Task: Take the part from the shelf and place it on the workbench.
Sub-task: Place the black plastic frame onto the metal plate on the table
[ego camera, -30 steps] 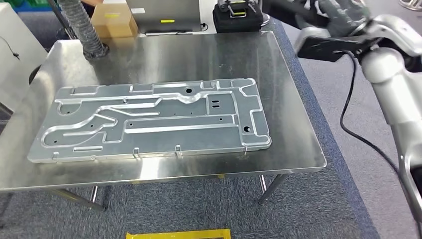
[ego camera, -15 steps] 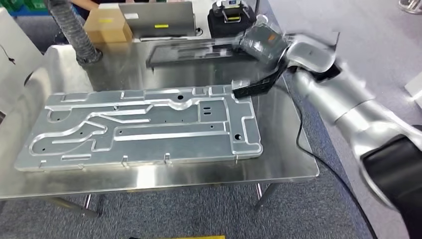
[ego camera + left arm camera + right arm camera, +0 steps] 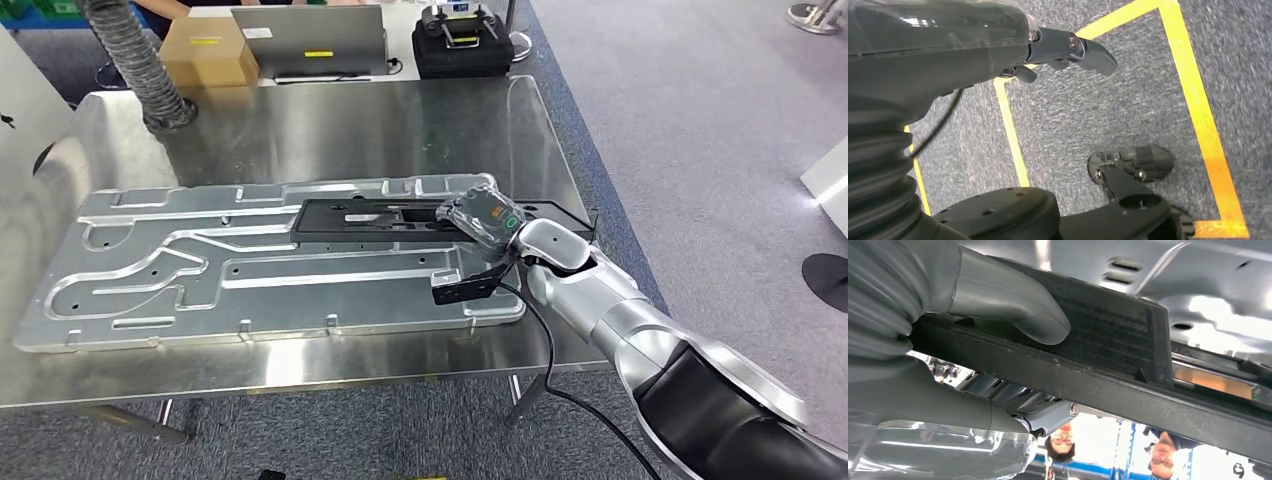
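Fingers [image 3: 1013, 315] around black part [image 3: 1128, 360], seen in wrist view.

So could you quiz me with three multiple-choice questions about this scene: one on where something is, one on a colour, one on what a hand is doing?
1. Where is the black part?
A. Over the big grooved metal plate on the workbench
B. On the floor
C. On the cardboard box

2. What colour are the floor lines in the left wrist view?
A. Red
B. Yellow
C. White

3. What is the right hand doing?
A. Hanging with nothing in it
B. Pressing the laptop
C. Gripping the black part

Answers: 1 A, the head view shows it over the plate; 2 B, the lines are yellow on grey carpet; 3 C, the right wrist view shows the thumb clamped on the part.
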Controlling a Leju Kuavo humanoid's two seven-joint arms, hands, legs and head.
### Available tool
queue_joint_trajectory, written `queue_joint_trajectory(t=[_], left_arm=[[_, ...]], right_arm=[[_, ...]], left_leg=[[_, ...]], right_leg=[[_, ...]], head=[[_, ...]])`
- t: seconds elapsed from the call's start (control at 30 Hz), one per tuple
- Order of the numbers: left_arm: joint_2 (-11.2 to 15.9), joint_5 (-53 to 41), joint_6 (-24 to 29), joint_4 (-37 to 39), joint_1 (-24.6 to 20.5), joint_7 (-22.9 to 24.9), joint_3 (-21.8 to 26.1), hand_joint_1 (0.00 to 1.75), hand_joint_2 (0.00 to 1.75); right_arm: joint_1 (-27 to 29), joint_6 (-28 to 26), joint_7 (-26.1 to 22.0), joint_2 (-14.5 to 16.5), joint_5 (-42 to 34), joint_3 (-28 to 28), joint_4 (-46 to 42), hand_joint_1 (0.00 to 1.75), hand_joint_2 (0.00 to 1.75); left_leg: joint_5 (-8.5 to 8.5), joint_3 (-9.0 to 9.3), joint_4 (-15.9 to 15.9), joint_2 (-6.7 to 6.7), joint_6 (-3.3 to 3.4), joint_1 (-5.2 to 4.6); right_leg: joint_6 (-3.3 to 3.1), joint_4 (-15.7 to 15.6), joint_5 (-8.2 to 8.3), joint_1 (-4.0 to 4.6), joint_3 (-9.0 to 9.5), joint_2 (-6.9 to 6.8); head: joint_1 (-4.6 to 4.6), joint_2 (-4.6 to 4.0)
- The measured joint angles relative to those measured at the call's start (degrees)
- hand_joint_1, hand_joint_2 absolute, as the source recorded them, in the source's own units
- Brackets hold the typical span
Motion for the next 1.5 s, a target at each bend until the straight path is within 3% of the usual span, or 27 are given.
queue_joint_trajectory(t=[0.07, 0.17, 0.2, 0.23, 0.27, 0.37, 0.43, 0.5, 0.57, 0.67, 0.73, 0.77, 0.83, 0.9, 0.97, 1.07, 1.13, 1.2, 1.23, 1.27, 1.3, 1.33, 1.4, 1.43, 1.5], left_arm=[[-0.01, -0.24, 0.42, 0.0, -0.01, 0.08, -0.21, 0.0, 1.75], [-0.03, -0.87, 1.51, 0.0, -0.02, 0.76, -0.78, 0.0, 1.75], [-0.04, -0.99, 1.75, 0.0, -0.01, 0.97, -0.88, 0.0, 1.75], [-0.06, -1.04, 1.88, 0.0, 0.0, 1.09, -0.93, 0.0, 1.75], [-0.09, -1.01, 1.93, 0.0, 0.0, 1.06, -1.0, 0.0, 1.31], [-0.31, -0.51, 1.16, 0.0, -0.09, 0.42, -1.18, 0.0, 0.0], [-0.43, -0.17, 0.2, 0.0, -0.19, 0.13, -1.2, 0.0, 0.0], [-0.54, 0.15, -0.23, 0.0, -0.25, 0.27, -1.21, 0.0, 0.0], [-0.61, 0.53, -0.41, 0.0, -0.3, 0.38, -1.2, 0.0, 0.0], [-0.6, 1.29, -1.04, 0.0, -0.35, 0.0, -1.17, 0.0, 0.0], [-0.58, 1.86, -1.48, 0.0, -0.28, -0.43, -1.03, 0.0, 0.0], [-0.56, 2.04, -1.59, 0.0, -0.25, -0.54, -0.92, 0.0, 0.0], [-0.49, 2.36, -1.81, 0.0, -0.21, -0.74, -0.76, 0.0, 0.0], [-0.44, 2.96, -2.14, 0.0, -0.13, -1.08, -0.59, 0.0, 0.0], [-0.44, 3.89, -2.4, 0.0, 0.18, -1.41, -0.24, 0.0, 0.0], [-0.4, 4.91, -2.44, 0.0, 1.2, -1.78, 0.52, 0.0, 0.0], [-0.39, 5.19, -2.44, 0.0, 1.97, -2.03, 0.92, 0.0, 0.0], [-0.39, 5.25, -2.44, 0.0, 2.55, -2.13, 1.16, 0.0, 0.0], [-0.39, 5.25, -2.44, 0.0, 2.72, -2.13, 1.25, 0.0, 0.0], [-0.4, 5.25, -2.44, 0.0, 2.77, -2.12, 1.32, 0.0, 0.0], [-0.42, 5.25, -2.44, 0.0, 2.74, -2.1, 1.39, 0.0, 0.0], [-0.47, 5.25, -2.43, 0.01, 2.69, -2.05, 1.47, 0.0, 0.0], [-0.63, 5.29, -2.32, 0.02, 2.61, -1.79, 1.69, 0.0, 0.0], [-0.69, 5.33, -2.22, 0.02, 2.65, -1.58, 1.83, 0.0, 0.0], [-0.72, 5.37, -2.03, 0.02, 3.11, -1.07, 2.09, 0.0, 0.0]], right_arm=[[0.12, 0.16, 0.11, 0.11, -0.16, -0.31, 0.58, 0.0, 1.75], [-0.08, 1.31, 0.01, 0.18, -0.51, -1.31, 1.03, 0.0, 1.75], [-0.11, 1.65, -0.1, 0.19, -0.48, -1.52, 1.17, 0.0, 1.75], [-0.12, 1.81, -0.19, 0.2, -0.41, -1.63, 1.32, 0.0, 1.75], [-0.16, 1.9, -0.26, 0.2, -0.35, -1.73, 1.43, 0.0, 1.75], [-0.54, 1.95, -0.39, 0.2, -0.24, -2.03, 1.58, 0.0, 1.75], [-0.72, 2.14, -0.56, 0.2, 0.0, -2.18, 1.67, 0.0, 1.75], [-0.78, 2.59, -0.69, 0.2, 0.32, -2.29, 1.8, 0.0, 1.75], [-1.06, 3.43, -0.63, 0.16, 0.6, -2.38, 1.94, 0.0, 1.75], [-1.94, 6.44, -0.52, -0.28, 1.14, -2.45, 2.05, 0.0, 1.75], [-2.66, 9.44, -0.71, -1.3, 1.45, -2.45, 2.07, 0.0, 1.75], [-3.15, 10.56, -0.85, -1.87, 1.53, -2.45, 2.05, 0.0, 1.75], [-4.4, 12.38, -1.2, -2.92, 1.31, -2.46, 2.03, 0.0, 1.75], [-6.05, 16.28, -1.33, -4.25, -0.19, -2.56, 1.63, 0.0, 1.75], [-7.99, 23.12, -0.37, -6.59, -3.8, -2.89, -0.72, 0.0, 1.75], [-11.37, 33.38, 3.74, -13.23, -11.16, -4.53, -9.41, 0.0, 1.75], [-13.91, 37.72, 6.62, -18.8, -14.79, -6.04, -16.78, 0.0, 1.75], [-16.02, 39.93, 8.35, -23.35, -16.92, -7.28, -23.38, 0.0, 1.75], [-16.58, 40.35, 8.95, -25.03, -17.48, -7.7, -25.87, 0.0, 1.31], [-16.8, 40.39, 9.37, -26.25, -17.69, -7.89, -27.63, 0.0, 0.87], [-16.82, 40.19, 9.67, -27.22, -17.69, -7.97, -28.98, 0.0, 0.44], [-16.85, 39.8, 10.07, -28.06, -17.68, -8.03, -30.33, 0.0, 0.44], [-17.31, 38.81, 11.88, -30.37, -18.51, -8.25, -33.44, 0.0, 1.31], [-17.69, 38.24, 13.47, -32.52, -19.83, -8.44, -35.62, 0.0, 1.75], [-17.87, 35.7, 16.91, -40.52, -25.5, -9.76, -42.02, 0.0, 1.75]], left_leg=[[0.32, 0.24, -0.49, 0.04, 0.65, 0.16], [0.43, 0.35, -0.7, 0.13, 1.13, 0.17], [0.41, 0.37, -0.68, 0.13, 1.17, 0.16], [0.38, 0.39, -0.65, 0.09, 1.2, 0.15], [0.34, 0.45, -0.6, 0.04, 1.18, 0.15], [0.07, 0.58, -0.39, -0.07, 0.82, 0.01], [0.0, 0.49, -0.38, -0.08, 0.35, -0.14], [-0.01, 0.49, -0.57, -0.06, -0.22, -0.18], [-1.17, 0.02, 0.79, 0.01, -0.77, -0.19], [-6.03, -4.15, 10.26, 0.06, -1.26, -0.08], [-7.02, -6.61, 15.06, 0.07, -1.46, -0.02], [-5.93, -6.47, 14.44, 0.08, -1.52, 0.04], [-2.0, -3.65, 7.87, 0.1, -1.57, 0.28], [0.08, -0.88, 1.92, 0.05, -1.32, 0.34], [-0.08, -0.4, 0.74, -0.07, -0.6, 0.06], [0.11, -0.58, 0.65, -0.27, 0.8, -0.04], [0.23, -0.65, 0.47, -0.53, 1.43, -0.01], [0.16, -0.68, 0.48, -0.75, 1.74, -0.22], [0.07, -0.55, 0.48, -0.74, 1.86, -0.36], [-0.04, -0.36, 0.48, -0.72, 1.96, -0.51], [-0.16, -0.14, 0.48, -0.66, 2.06, -0.7], [-0.26, 0.04, 0.47, -0.59, 2.13, -0.89], [-0.37, 0.14, 0.52, -0.51, 2.15, -1.33], [-0.37, 0.09, 0.54, -0.64, 2.1, -1.41], [-0.27, 0.08, 0.33, -1.56, 1.87, -1.27]], right_leg=[[0.59, 1.86, -1.41, -0.22, -0.76, -0.09], [1.25, 12.08, -6.45, -0.38, -5.38, -0.14], [1.4, 14.98, -7.3, -0.42, -6.72, -0.14], [1.46, 15.91, -7.09, -0.45, -7.18, -0.15], [1.42, 14.41, -5.8, -0.46, -6.45, -0.15], [0.67, 3.06, -0.85, -0.24, -0.84, -0.18], [0.1, -0.2, -0.31, 0.1, 0.67, -0.17], [-0.46, -0.55, -0.2, 0.05, 0.75, -0.15], [-1.12, -1.23, 0.11, -0.29, 1.13, -0.21], [-1.56, -1.59, 0.28, -0.4, 1.39, -0.26], [-1.54, -1.5, 0.22, -0.39, 1.4, -0.28], [-1.45, -1.4, 0.14, -0.42, 1.41, -0.29], [-1.0, -1.02, -0.19, -0.52, 1.45, -0.27], [-0.33, -0.36, -0.51, -0.37, 1.12, -0.13], [0.32, 0.01, -0.52, -0.26, 0.67, -0.01], [1.29, 0.97, -1.51, -0.61, 0.31, -0.13], [1.8, 5.99, -4.7, -0.75, -1.81, -0.2], [1.95, 13.41, -7.96, -0.65, -5.21, -0.23], [1.81, 15.54, -8.28, -0.53, -6.24, -0.22], [1.5, 15.64, -7.46, -0.34, -6.36, -0.21], [0.99, 13.55, -5.67, -0.11, -5.52, -0.21], [0.27, 9.75, -3.34, 0.22, -3.92, -0.21], [-0.98, 2.73, -0.61, 0.87, -0.89, -0.41], [-1.28, 0.8, -0.24, 1.15, -0.08, -0.64], [-1.32, -0.45, -0.5, 1.45, 0.48, -1.58]], head=[[0.0, 0.0], [0.0, 0.0], [0.0, 0.0], [0.0, 0.0], [0.0, 0.0], [-0.01, 0.0], [-0.01, 0.0], [0.0, 0.0], [0.0, 0.0], [-0.01, 0.0], [-0.01, -0.01], [-0.01, -0.01], [-0.02, 0.0], [-0.01, -0.01], [0.0, -0.01], [0.02, 0.0], [0.02, 0.0], [0.02, 0.0], [0.02, 0.0], [0.02, 0.0], [0.02, 0.0], [0.02, 0.0], [0.02, 0.0], [0.03, -0.01], [0.03, -0.01]])
